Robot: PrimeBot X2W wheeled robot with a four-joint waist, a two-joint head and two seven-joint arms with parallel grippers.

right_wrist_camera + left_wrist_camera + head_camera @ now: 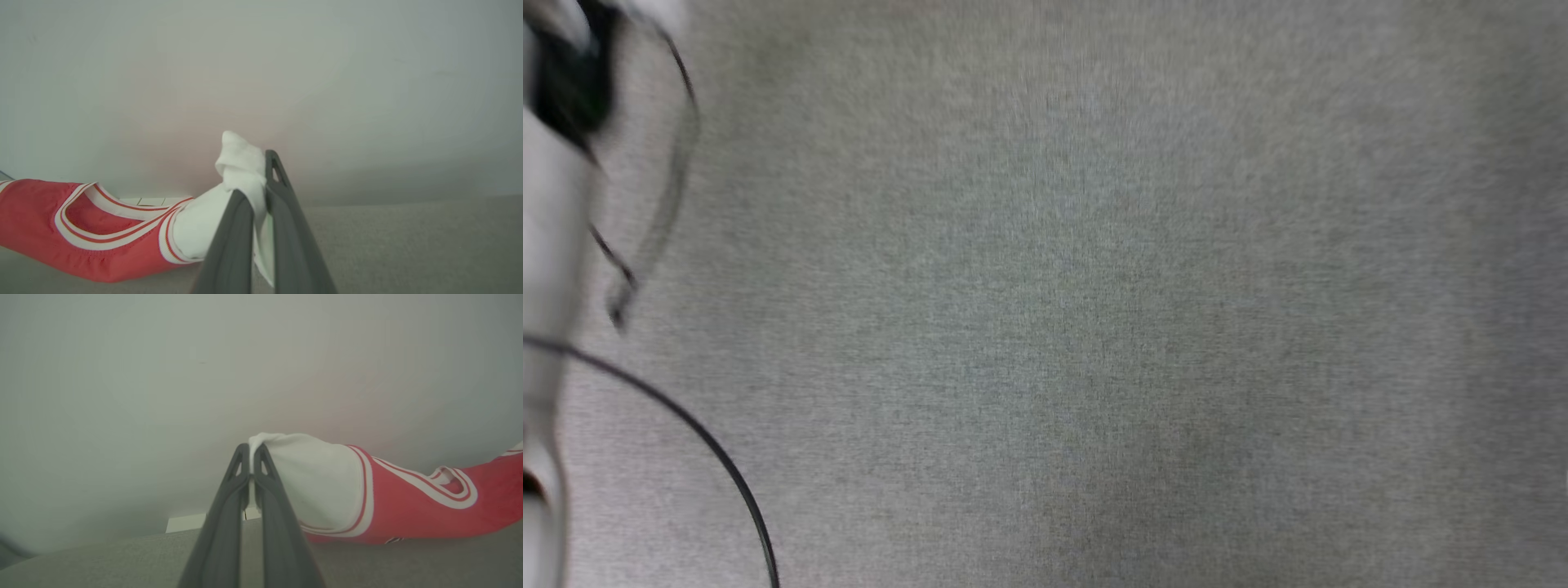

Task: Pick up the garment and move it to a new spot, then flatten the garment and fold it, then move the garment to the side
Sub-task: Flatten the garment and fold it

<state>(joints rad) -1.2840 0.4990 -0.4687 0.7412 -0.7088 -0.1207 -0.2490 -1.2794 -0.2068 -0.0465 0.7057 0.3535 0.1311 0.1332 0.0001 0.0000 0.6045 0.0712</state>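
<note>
Red jersey [408, 514], white sleeves with striped trim, stretches over the grey surface [122, 559]; left gripper [251, 451] clenches one white sleeve, right gripper [257, 175] clenches the other.

The red garment [408, 506], white-sleeved with striped trim, hangs slack

Head view: the tabletop [1094, 327] gives open room across centre and right. An arm [547, 245] and a cable [715, 457] crowd the left edge. Left wrist view: the garment [408, 506] blocks the lower right.
</note>
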